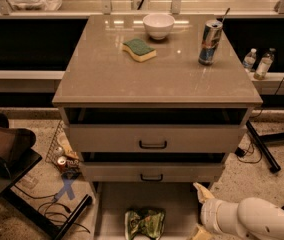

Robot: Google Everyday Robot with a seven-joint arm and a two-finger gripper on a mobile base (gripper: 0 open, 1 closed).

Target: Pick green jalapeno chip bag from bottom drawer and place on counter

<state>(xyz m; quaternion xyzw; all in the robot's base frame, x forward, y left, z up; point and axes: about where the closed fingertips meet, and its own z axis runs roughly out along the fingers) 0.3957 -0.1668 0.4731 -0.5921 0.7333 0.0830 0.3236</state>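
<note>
The green jalapeno chip bag (144, 223), crumpled shiny green foil with pale patches, lies on the floor of the open bottom drawer (111, 209) at the bottom middle of the camera view. My gripper (200, 211) sits at the drawer's right side, to the right of the bag and apart from it. One pale finger (202, 191) points up and the other shows at the bottom edge, so it is open and empty. The white arm (254, 219) comes in from the lower right. The counter (157, 74) is the glossy tan cabinet top above.
On the counter stand a white bowl (158, 25), a green-and-yellow sponge (139, 49) and a drink can (210, 42). Two upper drawers with black handles (152, 145) are slightly open. Bottles (257, 62) stand at the right; a dark chair (4, 149) and cables lie at the left.
</note>
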